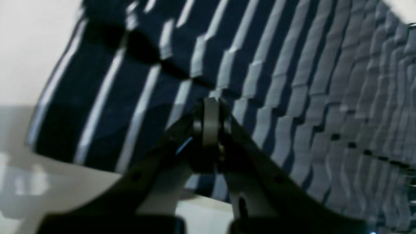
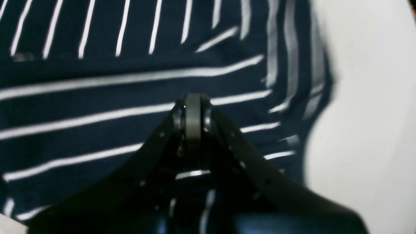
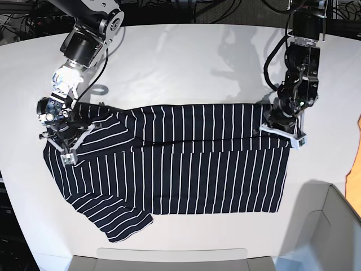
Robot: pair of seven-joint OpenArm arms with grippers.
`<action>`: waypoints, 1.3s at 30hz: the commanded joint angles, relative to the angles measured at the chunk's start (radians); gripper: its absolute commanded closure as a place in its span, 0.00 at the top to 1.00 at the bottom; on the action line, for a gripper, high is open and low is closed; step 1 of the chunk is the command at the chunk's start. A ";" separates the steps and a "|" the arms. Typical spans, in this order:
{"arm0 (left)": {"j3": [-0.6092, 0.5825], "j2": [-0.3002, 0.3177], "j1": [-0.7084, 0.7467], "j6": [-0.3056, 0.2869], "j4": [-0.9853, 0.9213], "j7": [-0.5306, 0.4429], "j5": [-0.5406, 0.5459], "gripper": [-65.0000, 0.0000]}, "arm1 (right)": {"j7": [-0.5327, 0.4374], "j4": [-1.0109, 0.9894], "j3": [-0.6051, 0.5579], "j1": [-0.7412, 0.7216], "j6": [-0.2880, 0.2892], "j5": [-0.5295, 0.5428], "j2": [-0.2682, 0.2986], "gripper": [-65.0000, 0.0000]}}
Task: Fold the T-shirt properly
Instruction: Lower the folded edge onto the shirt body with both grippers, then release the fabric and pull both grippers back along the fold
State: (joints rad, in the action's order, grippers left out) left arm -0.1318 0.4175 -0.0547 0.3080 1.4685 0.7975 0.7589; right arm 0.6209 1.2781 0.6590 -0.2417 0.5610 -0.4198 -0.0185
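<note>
The left gripper (image 1: 211, 122) has its jaws drawn together, pad against pad, and the left wrist view shows them pinching the edge of the T-shirt (image 3: 186, 164) at a fold line where the stripes break. That view is smeared, so how much cloth sits between the pads is hard to say, but the fabric appears caught there. In the base view this gripper (image 3: 282, 127) sits at the shirt's upper right corner, on that view's right.

The right gripper (image 2: 192, 117) is likewise clenched, its jaws meeting on the striped cloth where the horizontal stripes of a sleeve run beneath it. In the base view it (image 3: 62, 141) sits at the shirt's left shoulder and sleeve, on that view's left.

The T-shirt lies spread across the white worktop (image 3: 186, 62), its upper edge folded down into a band along the top between the two grippers. One sleeve sticks out at the lower left, flat on the worktop.
</note>
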 commanded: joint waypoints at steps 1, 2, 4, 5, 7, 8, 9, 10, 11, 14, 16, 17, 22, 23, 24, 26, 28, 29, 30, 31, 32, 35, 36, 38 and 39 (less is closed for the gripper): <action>-0.009 0.011 -0.032 -0.005 -0.036 -0.011 -0.005 0.00 | -0.019 -0.018 -0.002 -0.015 0.000 0.011 0.015 0.00; -0.019 0.011 -0.043 -0.007 -0.073 -0.011 -0.005 0.00 | -0.019 -0.042 -0.002 -0.015 0.000 0.011 0.018 0.00; -0.042 0.013 -0.047 -0.034 -0.125 -0.011 -0.005 0.00 | -0.019 -0.081 0.002 -0.008 0.000 0.011 0.030 0.00; -0.050 0.014 -0.044 -0.054 -0.134 -0.011 -0.005 0.00 | -0.019 -0.093 0.002 0.008 0.000 0.011 0.036 0.00; -0.042 0.014 -0.004 -0.096 -0.133 -0.011 -0.005 0.00 | -0.019 -0.084 0.000 0.040 0.000 0.012 0.036 0.00; -0.039 0.016 0.026 -0.105 -0.130 -0.011 -0.005 0.00 | -0.019 -0.070 0.000 0.060 0.000 0.012 0.036 0.00; -0.039 0.016 0.054 -0.109 -0.128 -0.011 -0.005 0.00 | -0.019 -0.058 0.000 0.080 0.000 0.017 0.035 0.00; -0.039 0.017 0.075 -0.109 -0.128 -0.011 -0.005 0.00 | -0.020 -0.047 0.000 0.097 0.000 0.019 0.035 0.00; -0.039 0.017 0.098 -0.109 -0.127 -0.016 -0.005 0.00 | -0.020 -0.033 0.000 0.115 0.000 0.019 0.035 0.00; -0.039 0.017 0.184 -0.109 -0.104 -0.059 -0.012 0.00 | -0.023 0.001 0.005 0.166 0.000 0.020 0.035 0.00; -0.041 0.017 0.247 -0.109 -0.076 -0.082 -0.040 0.00 | -0.025 0.024 0.008 0.195 0.027 0.020 0.035 0.00; -0.041 0.017 0.276 -0.109 -0.064 -0.091 -0.057 0.00 | -0.023 0.036 0.009 0.209 0.063 0.020 0.036 0.00; -0.039 0.017 0.401 -0.122 -0.042 -0.134 -0.095 0.00 | -0.020 0.091 0.075 0.258 0.137 0.020 0.033 0.00; -0.039 0.017 0.425 -0.138 -0.042 -0.154 -0.097 0.00 | -0.020 0.096 0.098 0.262 0.137 0.016 0.033 0.00; -0.038 0.017 0.447 -0.155 -0.042 -0.168 -0.097 0.00 | -0.020 0.100 0.115 0.265 0.137 0.014 0.035 0.00; -0.016 0.017 0.499 -0.191 -0.042 -0.189 -0.095 0.00 | -0.022 0.105 0.152 0.275 0.137 0.012 0.036 0.00; 0.028 0.014 0.560 -0.224 -0.042 -0.204 -0.098 0.00 | -0.026 0.107 0.173 0.296 0.137 0.011 0.039 0.00; 0.045 0.014 0.588 -0.243 -0.042 -0.217 -0.098 0.00 | -0.026 0.107 0.173 0.305 0.137 0.009 0.053 0.00; 0.056 0.013 0.611 -0.258 -0.041 -0.234 -0.098 0.00 | -0.026 0.105 0.172 0.316 0.137 0.005 0.067 0.00; 0.064 0.013 0.634 -0.269 -0.036 -0.254 -0.098 0.00 | -0.026 0.104 0.172 0.324 0.137 0.002 0.071 0.00; 0.070 0.013 0.654 -0.270 -0.022 -0.266 -0.098 0.00 | -0.026 0.104 0.172 0.328 0.137 0.000 0.073 0.00; 0.096 0.013 0.709 -0.274 0.085 -0.272 -0.094 0.00 | -0.026 0.105 0.173 0.330 0.137 -0.001 0.078 0.00; 0.108 0.013 0.732 -0.274 0.133 -0.272 -0.094 0.00 | -0.026 0.105 0.173 0.327 0.137 -0.001 0.078 0.00; 0.140 0.011 0.774 -0.272 0.260 -0.272 -0.094 0.00 | -0.026 0.114 0.172 0.321 0.137 -0.001 0.078 0.00; 0.154 0.010 0.783 -0.272 0.314 -0.275 -0.094 0.00 | -0.026 0.123 0.170 0.321 0.137 -0.001 0.076 0.00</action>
State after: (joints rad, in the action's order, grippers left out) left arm 0.0204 0.4252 0.7181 0.0380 1.7706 0.5102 0.6621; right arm 0.4713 1.4090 0.8219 0.0631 0.6861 -0.3172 0.0475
